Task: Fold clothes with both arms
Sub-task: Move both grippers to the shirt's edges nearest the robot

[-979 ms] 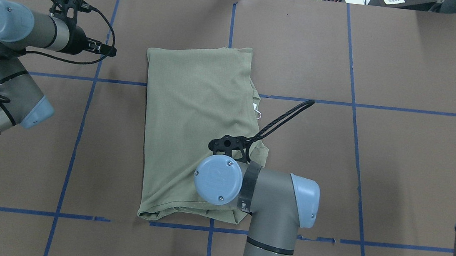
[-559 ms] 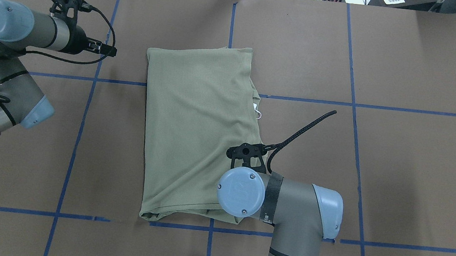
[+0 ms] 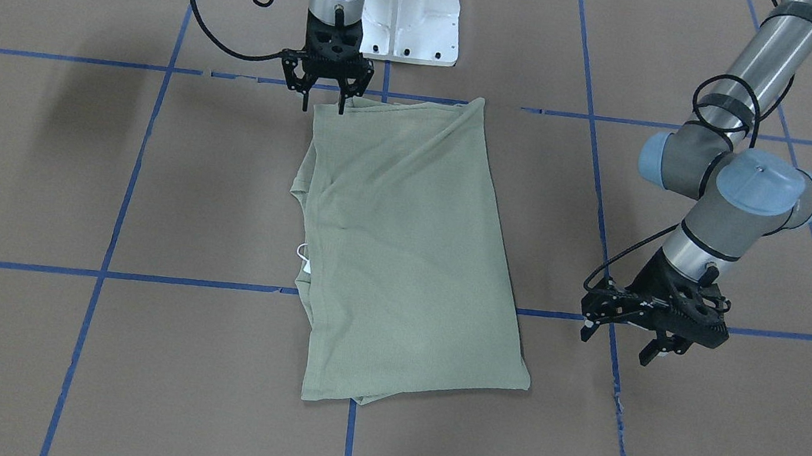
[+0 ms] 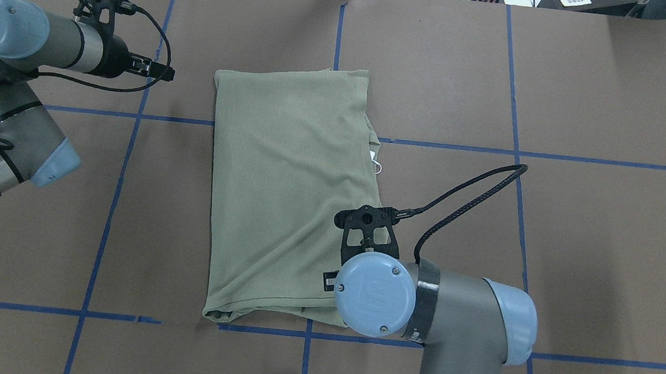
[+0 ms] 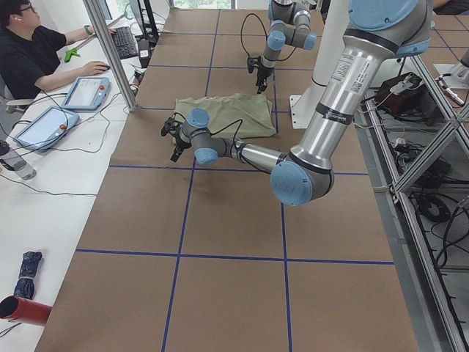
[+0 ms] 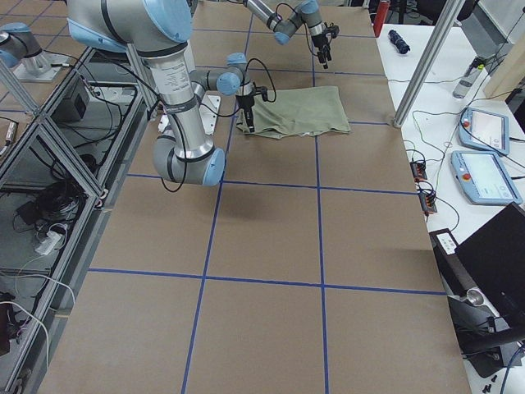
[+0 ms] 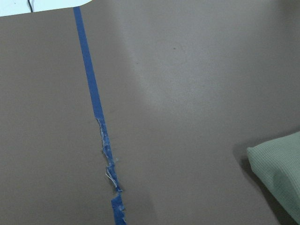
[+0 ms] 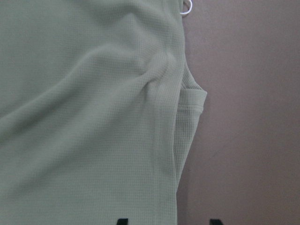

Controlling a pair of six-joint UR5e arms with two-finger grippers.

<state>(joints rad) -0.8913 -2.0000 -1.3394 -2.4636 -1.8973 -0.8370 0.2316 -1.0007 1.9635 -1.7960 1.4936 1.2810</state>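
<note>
Shirt (image 4: 283,194) lying folded in a long rectangle in the middle of the table (image 4: 577,247), right gripper (image 3: 324,102) hanging at its corner nearest the robot base (image 3: 411,12) with jaws spread and nothing in them, left gripper (image 3: 619,344) also spread, well off to the shirt's side.

Table (image 4: 606,268) covered in brown paper, with a blue tape (image 4: 119,191) grid on it. Tape is torn at 7 o'clock in the left wrist view. White pedestal (image 3: 412,20) at 12 o'clock in the front view. Left side view: operator (image 5: 33,55) in black at 10 o'clock, at keyboard (image 5: 124,44). Two pendants (image 5: 84,92) near him on white desk (image 5: 44,191). Red tube (image 5: 22,309) at 8 o'clock. Right side view: black screen (image 6: 496,246) at 4 o'clock.
</note>
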